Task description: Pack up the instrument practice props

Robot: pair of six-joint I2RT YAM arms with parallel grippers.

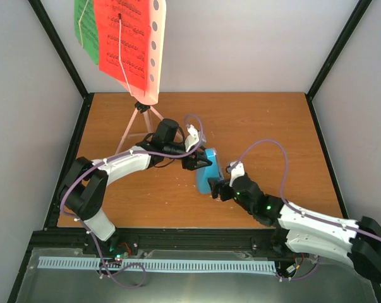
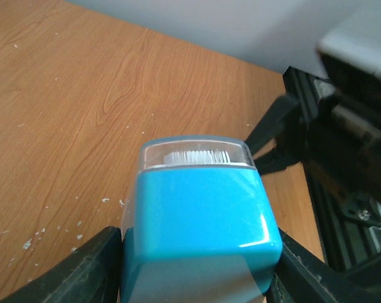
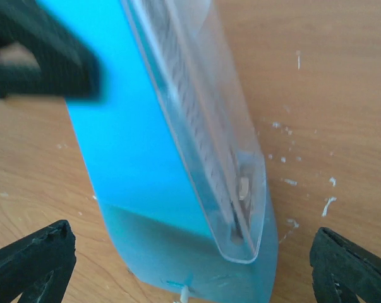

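- Wooden table top (image 1: 266, 126): beneath the left gripper (image 1: 196, 161) and the right gripper (image 1: 217, 189).
- White flecks (image 3: 329, 205): scattered on the wood near the right gripper; more beside the left gripper.
- Grey walls (image 1: 241, 44), black frame posts (image 1: 332, 60): well beyond both grippers.
- White slotted strip (image 1: 177, 265): well behind both grippers, along the near edge.

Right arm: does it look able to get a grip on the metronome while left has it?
Probably yes. The right gripper is open, its fingers straddling one end of the metronome with nothing between. The left gripper clamps it further along, so it shouldn't be in the way.
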